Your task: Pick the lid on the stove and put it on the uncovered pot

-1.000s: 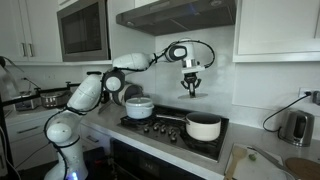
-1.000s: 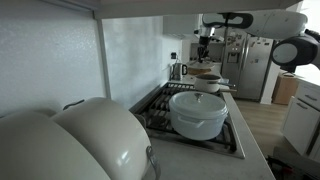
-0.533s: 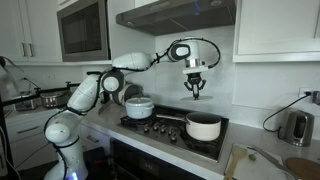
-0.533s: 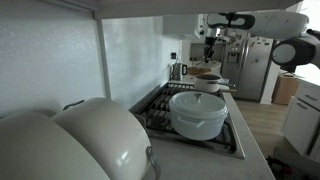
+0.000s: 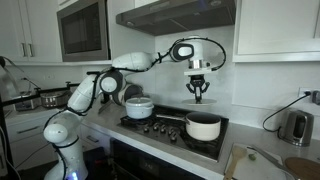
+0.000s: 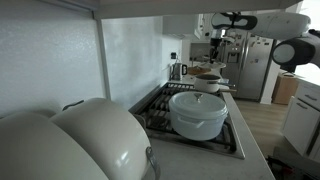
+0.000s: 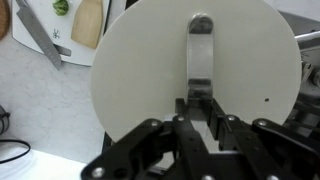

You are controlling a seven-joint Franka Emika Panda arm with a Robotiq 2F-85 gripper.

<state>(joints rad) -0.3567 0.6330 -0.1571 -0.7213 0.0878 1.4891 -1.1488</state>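
In the wrist view the lid (image 7: pixel 130 70) is a round pale disc with a metal strap handle at its centre. My gripper (image 7: pixel 200 108) is shut on that handle. In an exterior view the gripper (image 5: pixel 198 92) hangs in the air above the uncovered pot (image 5: pixel 204 127), a low white pot with a slim side handle at the right of the black stove (image 5: pixel 170 124). The lid itself is hard to make out there against the white wall. From the other side the gripper (image 6: pixel 216 42) hangs over the far end of the stove (image 6: pixel 160 100).
A rounder white pot with a grey top (image 5: pixel 139 107) stands on the stove's other side and shows near the camera (image 6: pixel 198 113). A kettle (image 5: pixel 295 127) and a cutting board (image 5: pixel 262 162) lie past the uncovered pot. A knife (image 7: pixel 40 40) lies on the board.
The gripper has moved sideways along the stove toward the uncovered pot and slightly lower, still holding the lid. The pots have not moved.
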